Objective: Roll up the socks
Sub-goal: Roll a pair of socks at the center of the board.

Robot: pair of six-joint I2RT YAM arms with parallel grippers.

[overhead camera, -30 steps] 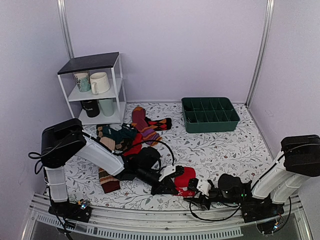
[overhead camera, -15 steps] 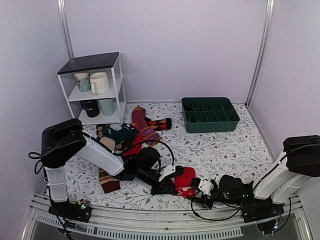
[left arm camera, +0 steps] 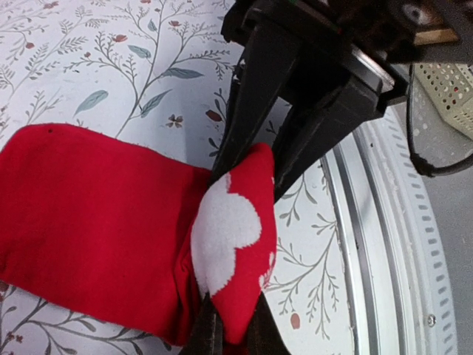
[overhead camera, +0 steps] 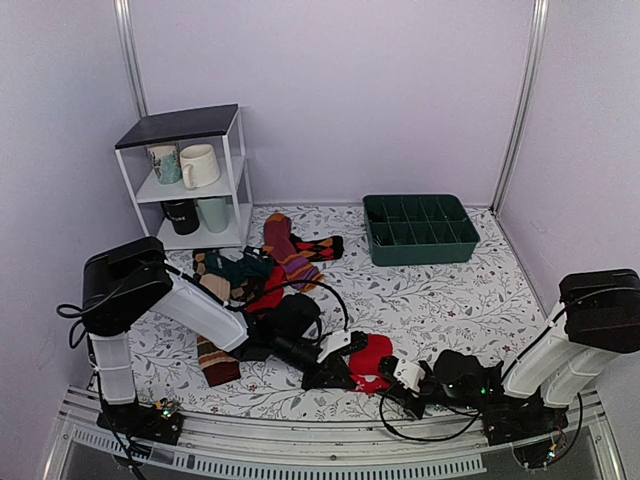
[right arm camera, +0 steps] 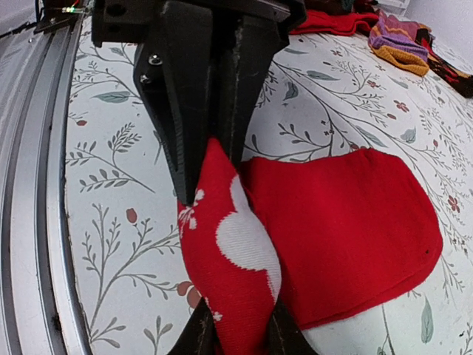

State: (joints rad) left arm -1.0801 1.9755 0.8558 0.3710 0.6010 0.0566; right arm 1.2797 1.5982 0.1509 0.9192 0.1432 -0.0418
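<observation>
The left gripper (left arm camera: 231, 329) is pinching, nearly closed, a raised fold of the bright red knit socks (left arm camera: 96, 200). The socks are lying on the floral-printed table (overhead camera: 450, 300) close to its near edge, between the two arms. The right gripper (right arm camera: 236, 333) is clamping that same white-patterned fold from the opposite side. The rolling appears to be only beginning. The next move calls for turning the fold over onto the flat red length, with only the right grip staying firm.

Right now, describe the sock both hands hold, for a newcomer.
On the floral table's near edge lies a bright red sock, pinched by the left hand and right hand. Unlike the striped socks by the mug shelf, it is red with white shapes.
</observation>
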